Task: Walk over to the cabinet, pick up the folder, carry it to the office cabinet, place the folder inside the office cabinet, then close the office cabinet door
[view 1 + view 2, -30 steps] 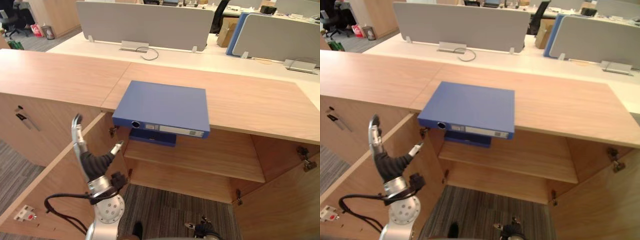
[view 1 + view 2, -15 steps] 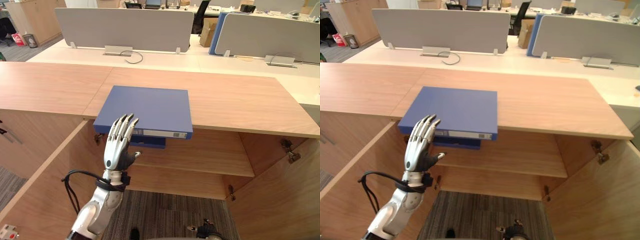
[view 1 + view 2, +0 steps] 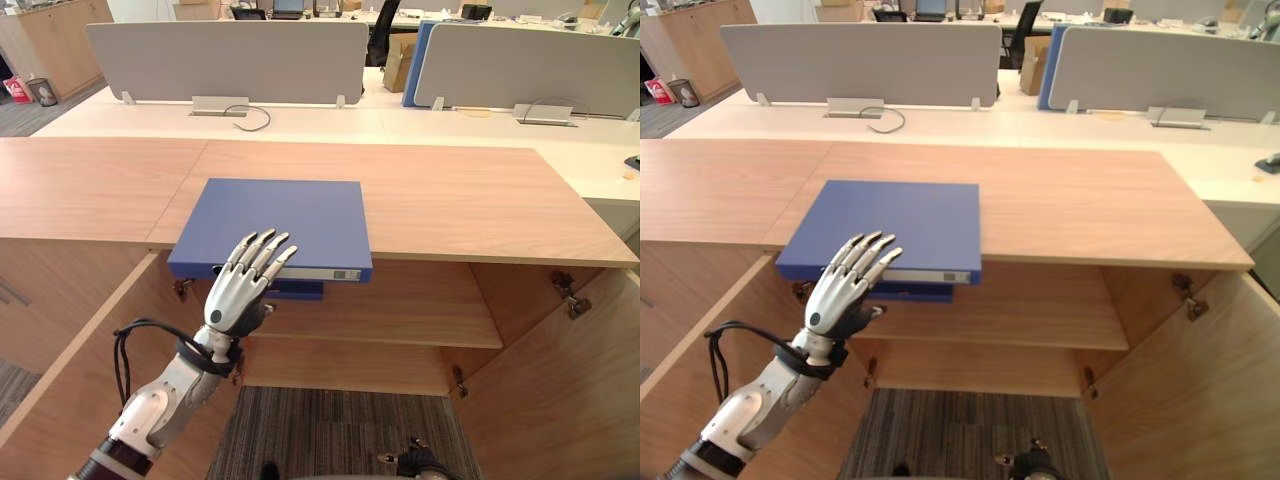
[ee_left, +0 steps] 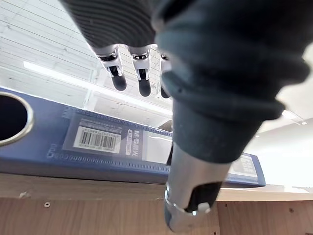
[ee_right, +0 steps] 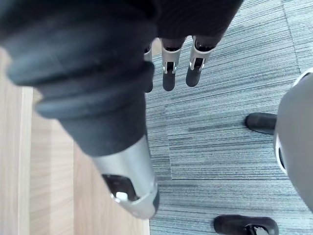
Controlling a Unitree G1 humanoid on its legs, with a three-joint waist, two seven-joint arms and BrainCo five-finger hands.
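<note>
Left eye view: my left hand (image 3: 238, 295) is up at the front edge of the folder (image 3: 285, 215), fingers straight and spread, gripping nothing, though I can't really tell if the tips touch it. The folder lies flat on the cabinet top (image 3: 460, 200) with its spine overhanging. My right hand (image 5: 168, 78) hangs loose-fingered over carpet (image 5: 225, 122).
</note>
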